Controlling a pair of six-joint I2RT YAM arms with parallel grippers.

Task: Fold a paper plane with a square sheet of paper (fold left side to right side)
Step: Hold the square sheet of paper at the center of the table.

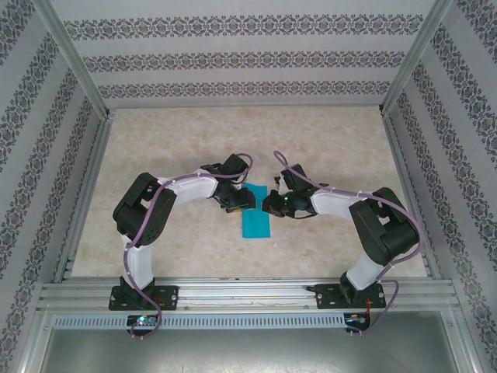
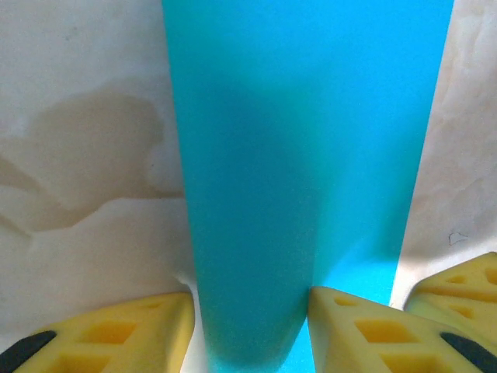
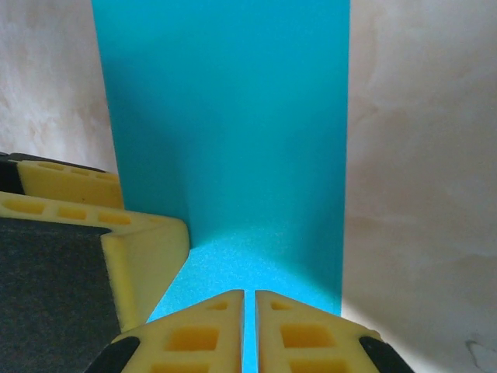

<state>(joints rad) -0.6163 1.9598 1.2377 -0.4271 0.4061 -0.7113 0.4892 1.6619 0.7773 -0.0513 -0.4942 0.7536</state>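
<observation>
Over the square sheet of paper (image 1: 258, 225), my left end effector (image 2: 250, 311) sits apart, the right end effector (image 3: 249, 301) together; any uneven tug could skew the crease.

square sheet of paper (image 1: 255, 223) partly hidden under left gripper (image 1: 237, 204), cut off in wrist views

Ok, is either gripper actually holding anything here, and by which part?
The right gripper looks nearly shut on nothing, just over the folded sheet of paper, at the right edge, about midway along. The left gripper stands part open at the left edge, about midway along, gripping nothing.
</observation>
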